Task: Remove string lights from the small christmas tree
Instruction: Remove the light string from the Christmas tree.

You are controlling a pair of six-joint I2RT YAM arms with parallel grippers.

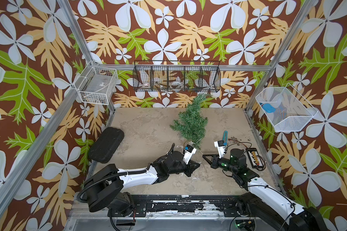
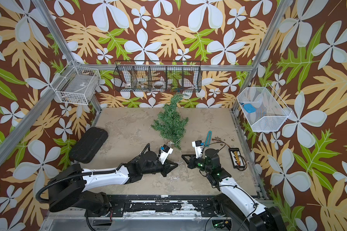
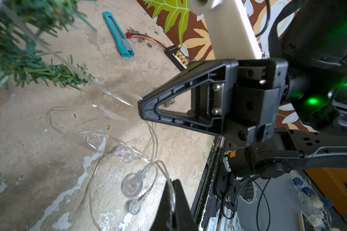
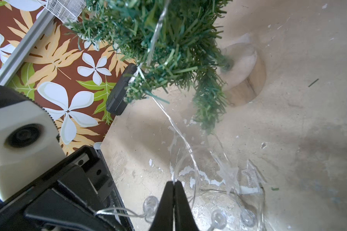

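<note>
String lights (image 3: 131,185) pinched by the left gripper (image 3: 173,192) and the right gripper (image 4: 174,184).
Both pairs of jaws are pressed together on the thin wire. Loose loops and clear bulbs are spread on the table (image 1: 148,128) beneath. One strand is stretched taut from the right gripper into the lower branches of the tree (image 1: 190,122), stood just behind.

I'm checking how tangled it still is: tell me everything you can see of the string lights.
The string lights are a very thin, clear-looking wire carrying small round transparent bulbs. One strand runs taut from the shut tips of the right gripper up into the branches of the small christmas tree, so part is not yet off. Slack loops and several bulbs lie on the table between the arms; the left gripper also pinches a strand.
</note>
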